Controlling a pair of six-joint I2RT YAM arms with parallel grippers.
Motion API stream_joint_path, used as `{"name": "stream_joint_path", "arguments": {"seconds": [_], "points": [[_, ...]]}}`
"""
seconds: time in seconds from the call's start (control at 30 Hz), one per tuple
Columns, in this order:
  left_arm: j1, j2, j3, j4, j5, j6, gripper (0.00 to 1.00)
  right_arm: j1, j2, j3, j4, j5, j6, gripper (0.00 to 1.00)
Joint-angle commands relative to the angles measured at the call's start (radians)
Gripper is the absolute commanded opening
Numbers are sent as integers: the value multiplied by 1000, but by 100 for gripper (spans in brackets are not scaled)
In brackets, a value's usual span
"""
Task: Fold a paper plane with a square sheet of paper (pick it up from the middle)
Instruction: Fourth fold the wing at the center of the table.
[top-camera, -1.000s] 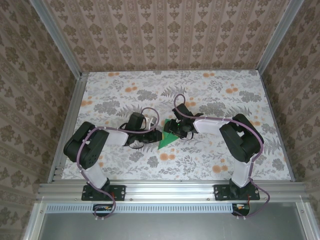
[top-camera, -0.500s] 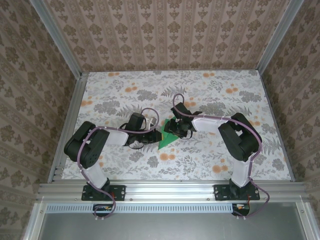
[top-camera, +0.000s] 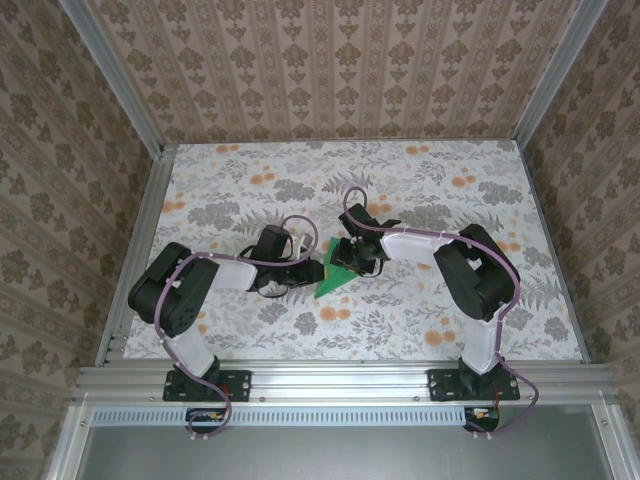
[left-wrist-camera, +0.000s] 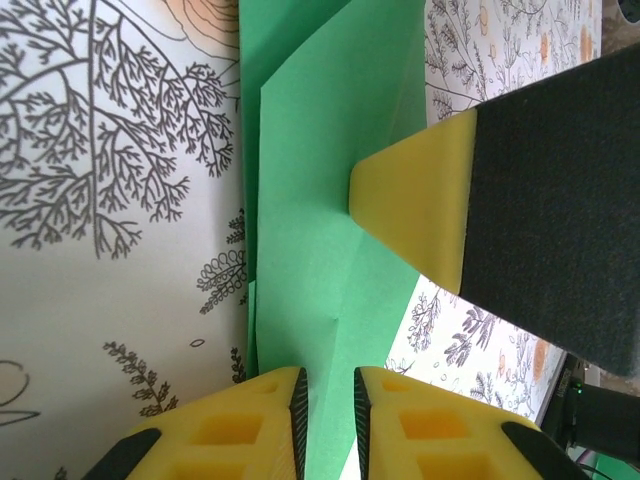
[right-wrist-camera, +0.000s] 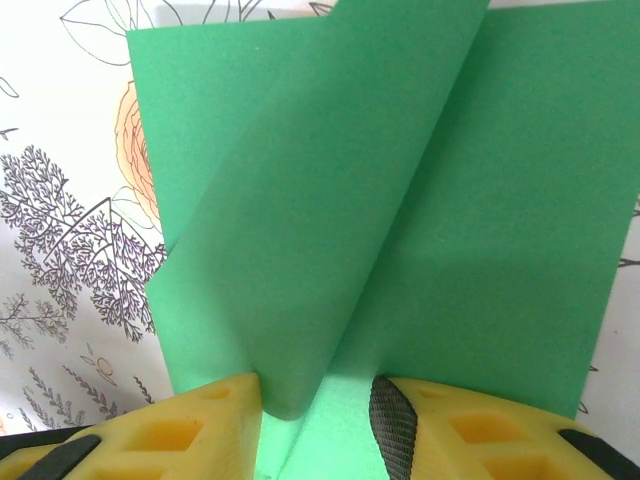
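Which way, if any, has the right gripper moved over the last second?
Yes, slightly. In the top view the right gripper has shifted left, away from the table's right rail.

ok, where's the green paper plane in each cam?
Top external: paper plane sits mid-table, narrow tip pointing near-left.
Left wrist: a green band running top to bottom through mid-frame.
Right wrist: spread across centre and right, a raised fold running down to bottom centre.
Shared landmark: the floral table cover beneath it.
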Motion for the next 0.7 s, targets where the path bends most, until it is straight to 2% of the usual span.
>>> {"name": "stream_joint_path", "arguments": {"seconds": [0.0,0.4,0.57,0.67], "points": [[-1,-15,30,-20,3,-9,24,4,123,-58,-157,111,10,40],[-4,-63,34,-21,-9,-10,24,8,144,-34,-184,118,-8,40],[-3,-147,22,-63,-124,6,24,13,156,-23,-202,131,-19,40],[-1,-159,13,-72,-149,-2,24,16,164,-18,-207,133,-20,40]]}}
